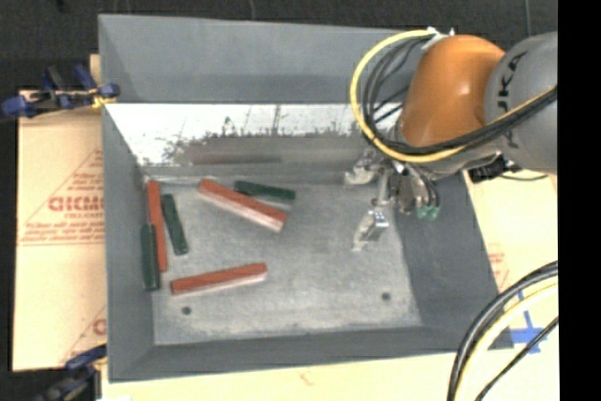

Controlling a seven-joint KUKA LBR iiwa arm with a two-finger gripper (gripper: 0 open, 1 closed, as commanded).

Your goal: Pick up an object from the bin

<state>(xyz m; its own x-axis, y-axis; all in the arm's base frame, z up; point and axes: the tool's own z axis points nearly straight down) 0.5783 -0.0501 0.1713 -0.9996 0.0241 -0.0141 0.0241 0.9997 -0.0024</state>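
My gripper (373,225) hangs low over the bare floor in the right part of the bin, with nothing seen in it. The nearest loose things lie to its left. A pale red bar (241,205) rests at a slant near the middle. A dark green bar (265,192) lies just behind it and touches its far side. Nearer the front, a red bar (218,278) lies almost level. All three are well apart from the gripper.
Along the left wall lie an orange-red stick (156,225) and two dark green sticks (174,223) (148,256), close together. The arm with its orange cover and cables leans over the bin's right wall.
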